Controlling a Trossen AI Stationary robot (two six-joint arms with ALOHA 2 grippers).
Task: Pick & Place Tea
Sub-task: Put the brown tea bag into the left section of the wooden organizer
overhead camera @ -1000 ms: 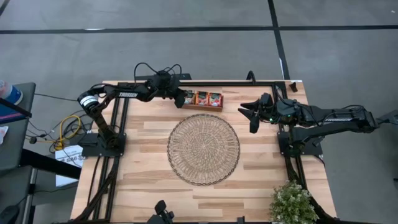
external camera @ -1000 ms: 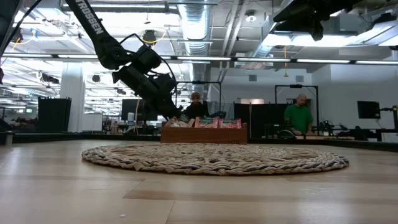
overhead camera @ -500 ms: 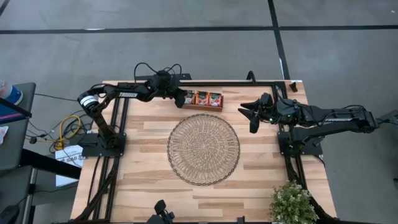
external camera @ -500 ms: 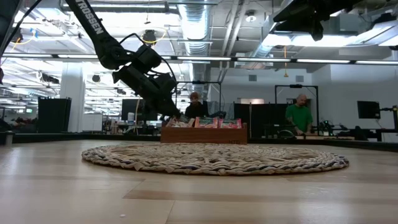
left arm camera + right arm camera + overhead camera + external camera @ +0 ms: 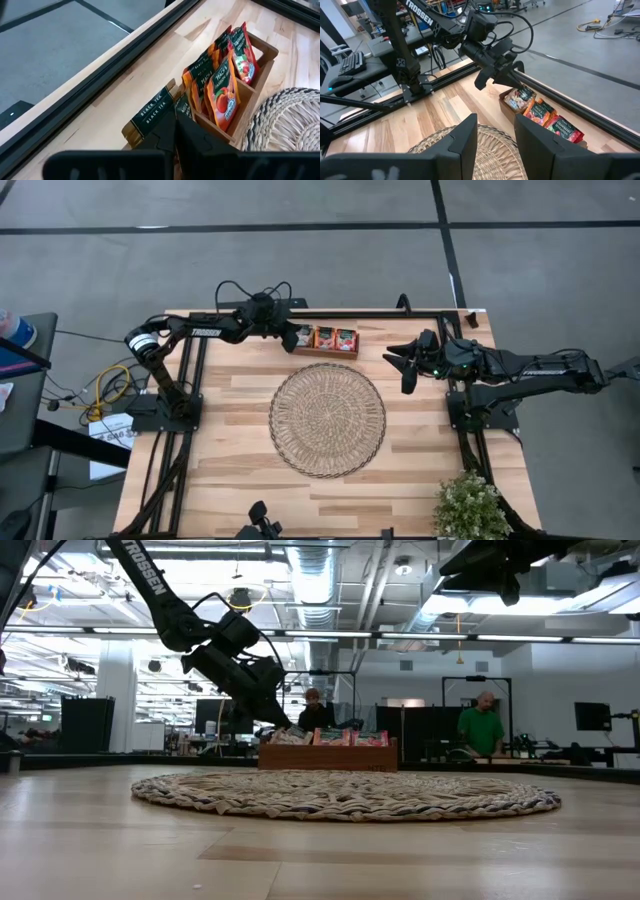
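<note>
The tea sachets [image 5: 222,97] stand upright in a brown wooden divided tray [image 5: 323,352] at the table's far edge. Red-orange ones fill the middle and right compartments. Dark-green-topped ones [image 5: 152,114] stand in the left compartment. My left gripper [image 5: 175,131] is at that left compartment, slanting down, shut on a dark-topped sachet; it also shows in the high view [image 5: 293,338] and the low view [image 5: 285,725]. My right gripper [image 5: 495,140] hangs open and high over the table's right side [image 5: 400,365], with nothing between its fingers. My left gripper pinches the top edge of a dark-green-topped sachet [image 5: 170,112] between its two fingers, slanting down from the table's left. The fingertips [image 5: 165,132] cover the exact spot of contact. The sachet stands in the left compartment among the others.
A round woven mat [image 5: 327,420] lies in the middle of the table, just in front of the tray. A small green plant [image 5: 470,505] stands at the near right corner. Black frame rails run along the table's edges. People show in the room beyond the table [image 5: 482,730].
My left gripper has shut its fingers at the tray's left compartment without moving away from it. The sachets and the tray stay where they were.
</note>
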